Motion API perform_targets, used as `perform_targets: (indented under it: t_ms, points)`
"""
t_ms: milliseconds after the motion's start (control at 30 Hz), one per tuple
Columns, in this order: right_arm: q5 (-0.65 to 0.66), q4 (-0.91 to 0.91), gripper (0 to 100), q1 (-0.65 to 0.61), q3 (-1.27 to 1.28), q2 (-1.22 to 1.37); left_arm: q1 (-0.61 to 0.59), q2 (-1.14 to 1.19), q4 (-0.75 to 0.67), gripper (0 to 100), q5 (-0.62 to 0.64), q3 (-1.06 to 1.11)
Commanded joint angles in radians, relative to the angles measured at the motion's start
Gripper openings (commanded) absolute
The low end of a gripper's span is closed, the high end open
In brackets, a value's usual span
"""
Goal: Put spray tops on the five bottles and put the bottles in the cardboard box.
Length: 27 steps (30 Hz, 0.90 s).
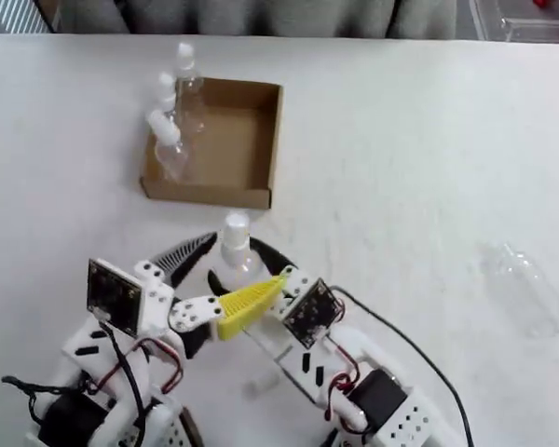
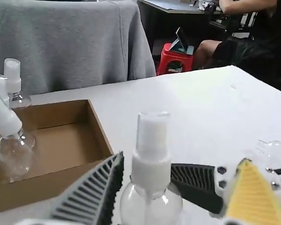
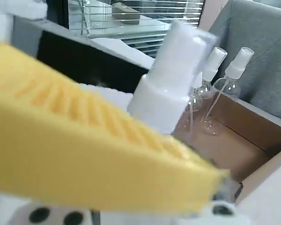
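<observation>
Left gripper (image 1: 249,260): spread open around upright spray bottle (image 2: 150,164). Right gripper (image 1: 235,263): grip undeterminable. Cardboard box (image 1: 247,140): three spray-topped bottles (image 1: 170,149).

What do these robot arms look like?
The left arm and right arm are white plastic with black motors, red and black cables, and a dark circuit board at each wrist. Jaws are ribbed: dark ones, plus one bright yellow.
</observation>
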Motion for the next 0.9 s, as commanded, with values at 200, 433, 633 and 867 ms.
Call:
perform_targets:
  t_ms: [200,433,633,867]
  points:
    - [0.011,-0.004,1.6,0.025,-0.018,-0.002,-0.008,-0.004,0.258,37,0.04,-0.272]
    - [0.003,-0.005,1.6,0.105,-0.052,-0.002,-0.012,-0.004,0.377,37,0.044,-0.318]
    - [0.003,-0.005,1.6,0.139,-0.058,-0.002,-0.101,-0.004,0.404,18,0.046,-0.315]
    - [0.003,-0.062,1.6,0.186,-0.15,0.007,-0.097,-0.004,0.451,8,0.037,-0.311]
